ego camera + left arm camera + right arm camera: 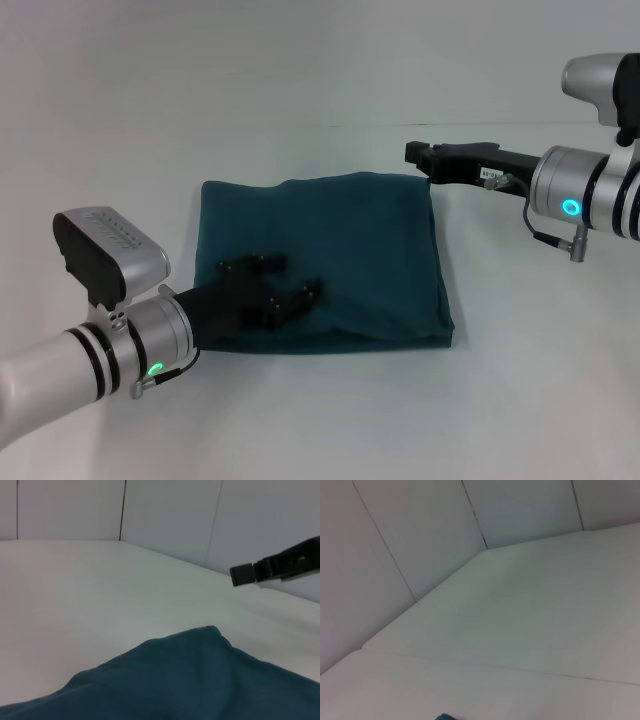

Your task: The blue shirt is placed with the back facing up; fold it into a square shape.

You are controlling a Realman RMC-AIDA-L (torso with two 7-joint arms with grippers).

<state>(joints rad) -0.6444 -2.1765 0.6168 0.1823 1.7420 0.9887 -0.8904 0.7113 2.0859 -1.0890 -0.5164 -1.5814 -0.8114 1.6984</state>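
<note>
The blue shirt (340, 255) lies on the white table as a roughly square, plain teal folded bundle. My left gripper (272, 285) rests on its near-left part, black fingers (250, 266) spread open on the cloth with nothing pinched. My right gripper (418, 154) hovers just off the shirt's far-right corner, shut and empty. In the left wrist view the shirt (200, 680) fills the lower part, its far corner a raised fold, and the right gripper (243, 574) hangs beyond it. The right wrist view catches only a sliver of the shirt (443, 716).
White tabletop (320, 420) surrounds the shirt on all sides. White wall panels (165, 515) stand behind the table. A cable (545, 235) loops under the right arm's wrist.
</note>
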